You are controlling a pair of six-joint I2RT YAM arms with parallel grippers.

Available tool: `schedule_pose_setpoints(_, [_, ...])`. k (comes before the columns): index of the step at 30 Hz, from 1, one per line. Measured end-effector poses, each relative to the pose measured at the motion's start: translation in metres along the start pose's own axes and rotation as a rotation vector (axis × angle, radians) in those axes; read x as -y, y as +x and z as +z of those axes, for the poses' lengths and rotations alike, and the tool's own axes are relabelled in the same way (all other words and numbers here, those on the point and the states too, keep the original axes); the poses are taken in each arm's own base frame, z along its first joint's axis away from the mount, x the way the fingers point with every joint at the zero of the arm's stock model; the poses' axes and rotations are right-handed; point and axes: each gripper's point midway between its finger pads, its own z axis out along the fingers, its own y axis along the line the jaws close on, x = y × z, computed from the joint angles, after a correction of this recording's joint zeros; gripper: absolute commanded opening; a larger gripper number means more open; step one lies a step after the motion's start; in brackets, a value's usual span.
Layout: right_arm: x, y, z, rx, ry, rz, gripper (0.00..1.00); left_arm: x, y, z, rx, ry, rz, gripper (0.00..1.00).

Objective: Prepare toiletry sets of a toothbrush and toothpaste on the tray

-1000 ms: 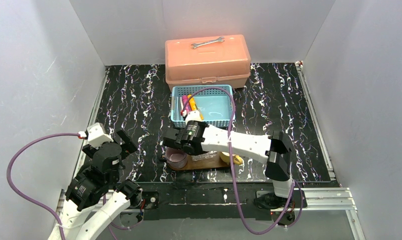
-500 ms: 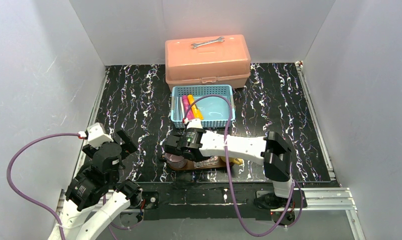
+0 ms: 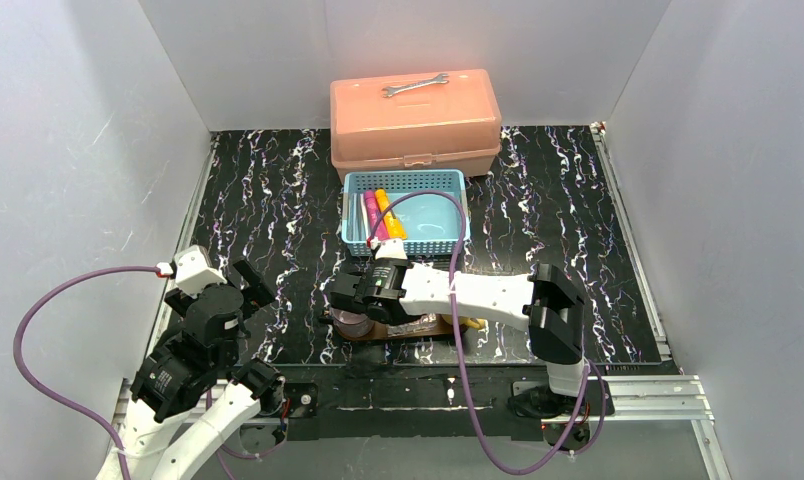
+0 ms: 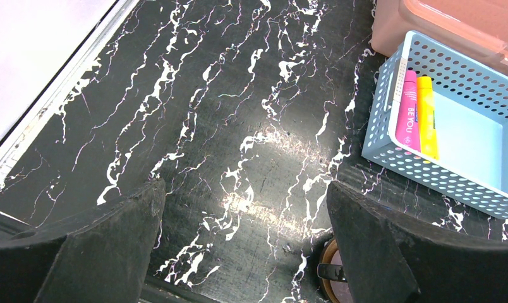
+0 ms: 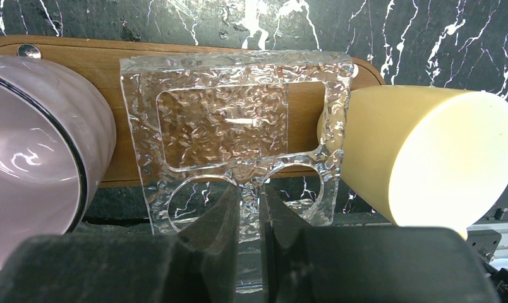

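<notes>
While L gripper (image 4: 245,246) hangs wide open at table's (image 4: 239,95) near-left corner, R gripper (image 5: 250,203) pinches clear dimpled holder (image 5: 239,120) on tray (image 5: 112,58), btw mauve cup (image 5: 30,145) & yellow cup (image 5: 428,151).

**Toothpaste (image 4: 408,95) in basket (image 4: 428,177), tray (image 5: 188,45) apart**

A magenta-pink tube (image 4: 408,120) and a yellow tube (image 4: 428,123) lay flat, side by side and touching, along the light-blue basket's left wall. The dark-brown wooden tray lay flat on the counter (image 4: 239,126), near its front edge.
</notes>
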Motion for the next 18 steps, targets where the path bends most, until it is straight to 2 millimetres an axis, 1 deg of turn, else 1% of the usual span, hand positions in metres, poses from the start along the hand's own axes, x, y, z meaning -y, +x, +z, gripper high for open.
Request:
schedule_pose_setpoints(10, [-0.0001, -0.0007, -0.0011, 0.002, -0.003, 0.012, 0.17, 0.0004, 0.0004, 0.0004, -0.003, -0.001, 0.003, 0.99])
schedule_pose_setpoints(15, [0.0002, -0.0008, -0.0018, 0.002, -0.006, 0.017, 0.24, 0.0011, 0.0011, 0.0013, -0.008, -0.005, 0.009, 0.99])
schedule_pose_setpoints(18, [0.0015, -0.0002, -0.0022, 0.003, -0.008, 0.018, 0.31, 0.0012, 0.0014, 0.0016, -0.009, -0.006, 0.012, 0.99])
